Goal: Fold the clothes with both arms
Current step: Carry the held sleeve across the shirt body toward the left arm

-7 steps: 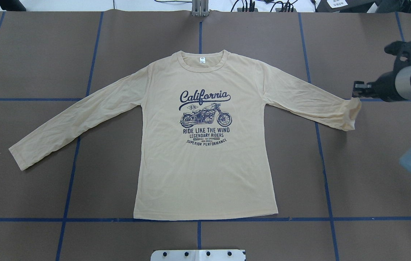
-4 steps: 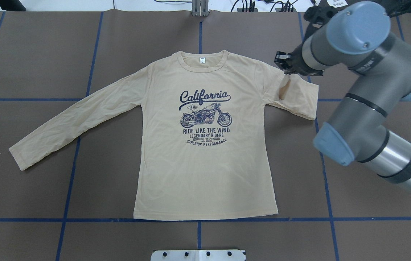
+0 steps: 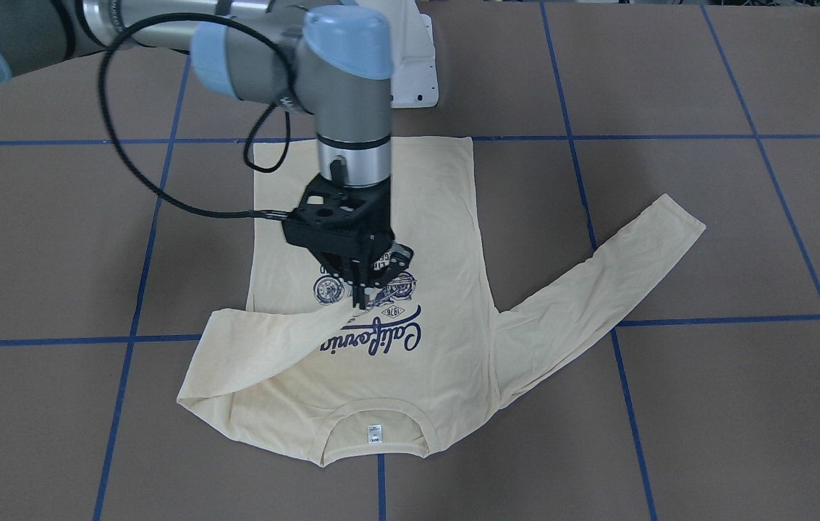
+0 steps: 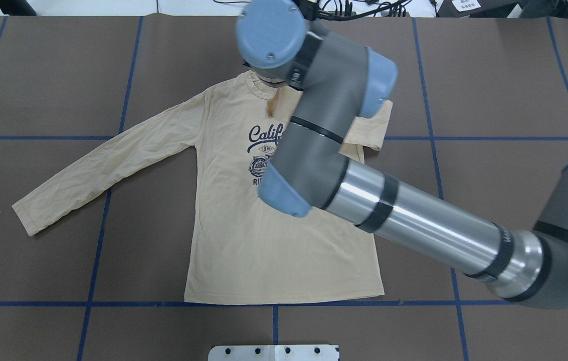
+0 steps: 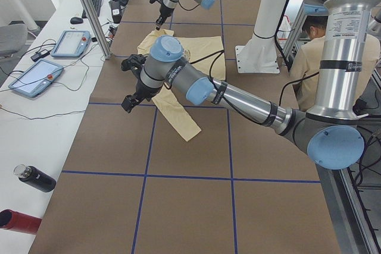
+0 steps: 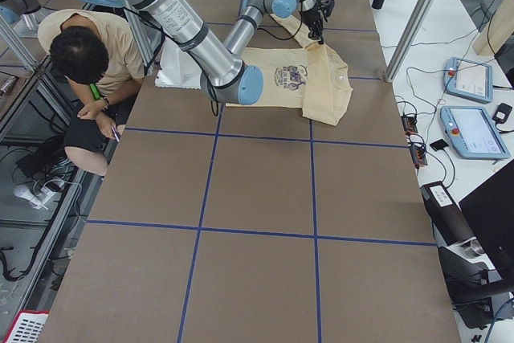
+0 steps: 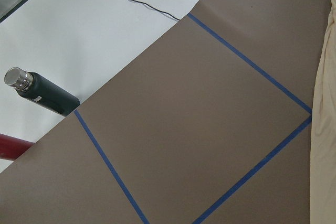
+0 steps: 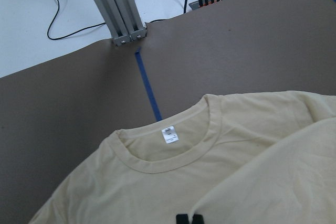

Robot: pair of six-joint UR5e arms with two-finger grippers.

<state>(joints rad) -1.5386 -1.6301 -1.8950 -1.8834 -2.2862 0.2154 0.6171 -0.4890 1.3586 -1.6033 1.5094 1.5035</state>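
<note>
Over the navy chest print (image 3: 388, 334), our right gripper (image 3: 360, 295) points down at a slant, its slim black fingers pinched together on the cuff of the right sleeve (image 3: 265, 347). That sleeve is drawn across the T-shirt (image 3: 438, 217) as a soft band, creased double at the shoulder, its end rising off the chest to the fingertips. From the right wrist view we see two black fingertips (image 8: 181, 217) close side by side above the cloth. Beyond them is the ribbed round neck (image 8: 157, 163) with a small white label (image 8: 168, 136).

The T-shirt lies face up and flat in the middle of the table (image 3: 670, 72), a pale cream-yellow knit, faintly wrinkled, with a square hem. The left sleeve (image 3: 598, 289) stretches out slantwise as a long tapering strip. Our right arm (image 4: 414, 220), a brushed silver tube with light blue caps, reaches over the garment. The table wears a matt brown sheet ruled into squares by blue tape (image 3: 670, 137).

Our left gripper (image 5: 128, 100) hangs over the brown sheet near the left sleeve's end; its fingers are spread wide. Off the sheet's end a dark cylindrical bottle (image 7: 39, 95) with a steel cap stands on the white bench.
</note>
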